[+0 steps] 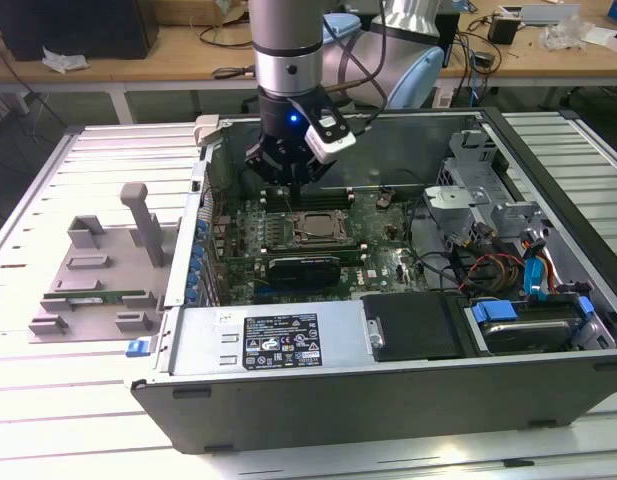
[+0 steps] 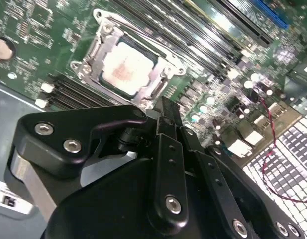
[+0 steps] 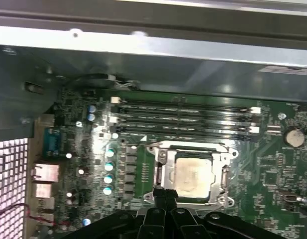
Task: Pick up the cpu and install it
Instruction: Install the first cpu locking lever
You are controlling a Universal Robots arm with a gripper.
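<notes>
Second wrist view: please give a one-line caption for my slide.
Closed gripper near the cpu, which lies in its socket frame on the green motherboard.

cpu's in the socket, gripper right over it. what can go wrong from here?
1. The gripper hangs close over the socket frame edge; a drop could scrape the frame or the cpu.
2. Whether the cpu lies flat inside the frame cannot be told; pressing on it tilted might bend contacts.
</notes>
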